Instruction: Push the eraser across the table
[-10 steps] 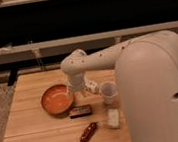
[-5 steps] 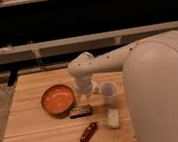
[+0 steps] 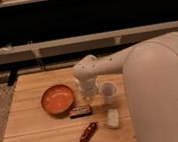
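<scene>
The eraser is a small flat dark block with a tan edge. It lies on the light wooden table, just below and right of the orange bowl. My gripper hangs from the white arm above and to the right of the eraser, next to the bowl's right rim. The arm's wrist sits above the gripper.
A white cup stands right of the gripper. A small white packet lies in front of the cup. A reddish-brown glossy oblong object lies near the table's front edge. My large white arm body covers the table's right side.
The arm has shifted right and slightly down, bringing the gripper closer to the cup. The eraser, bowl and cup have stayed where they were.
</scene>
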Action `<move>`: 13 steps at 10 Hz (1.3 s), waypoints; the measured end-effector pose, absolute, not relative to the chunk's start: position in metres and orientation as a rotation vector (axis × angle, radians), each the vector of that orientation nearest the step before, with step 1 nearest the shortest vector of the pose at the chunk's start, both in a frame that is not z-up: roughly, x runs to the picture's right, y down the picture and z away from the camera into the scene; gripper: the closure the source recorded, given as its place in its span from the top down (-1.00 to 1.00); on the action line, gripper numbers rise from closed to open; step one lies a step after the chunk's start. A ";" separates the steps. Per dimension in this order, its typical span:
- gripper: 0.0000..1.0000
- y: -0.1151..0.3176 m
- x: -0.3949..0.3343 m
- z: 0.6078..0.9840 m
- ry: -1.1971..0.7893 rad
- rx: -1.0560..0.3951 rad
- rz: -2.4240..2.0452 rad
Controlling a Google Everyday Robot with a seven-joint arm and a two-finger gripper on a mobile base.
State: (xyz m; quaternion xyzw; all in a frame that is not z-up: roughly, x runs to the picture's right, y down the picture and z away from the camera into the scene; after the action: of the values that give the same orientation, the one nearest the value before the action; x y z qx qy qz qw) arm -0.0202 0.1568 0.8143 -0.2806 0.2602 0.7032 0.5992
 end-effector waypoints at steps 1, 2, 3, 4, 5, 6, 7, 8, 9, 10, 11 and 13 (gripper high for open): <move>-1.00 0.160 -0.018 0.815 0.613 -0.651 1.634; -1.00 0.168 -0.011 0.817 0.637 -0.655 1.642; -1.00 0.173 -0.004 0.817 0.651 -0.657 1.650; -1.00 0.179 0.001 0.819 0.666 -0.660 1.655; -1.00 0.183 0.002 0.820 0.674 -0.665 1.654; -1.00 0.188 0.003 0.822 0.684 -0.671 1.653; -1.00 0.192 0.006 0.824 0.689 -0.674 1.657; -1.00 0.193 0.007 0.825 0.691 -0.674 1.660; -1.00 0.196 0.007 0.827 0.692 -0.676 1.657; -1.00 0.199 0.004 0.829 0.690 -0.675 1.646; -1.00 0.200 0.002 0.830 0.686 -0.675 1.638; -1.00 0.202 -0.001 0.833 0.679 -0.668 1.627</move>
State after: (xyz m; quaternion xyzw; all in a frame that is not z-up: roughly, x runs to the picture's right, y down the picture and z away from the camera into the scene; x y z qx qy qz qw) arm -0.0012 0.2025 0.8328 -0.2865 0.2916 0.6982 0.5877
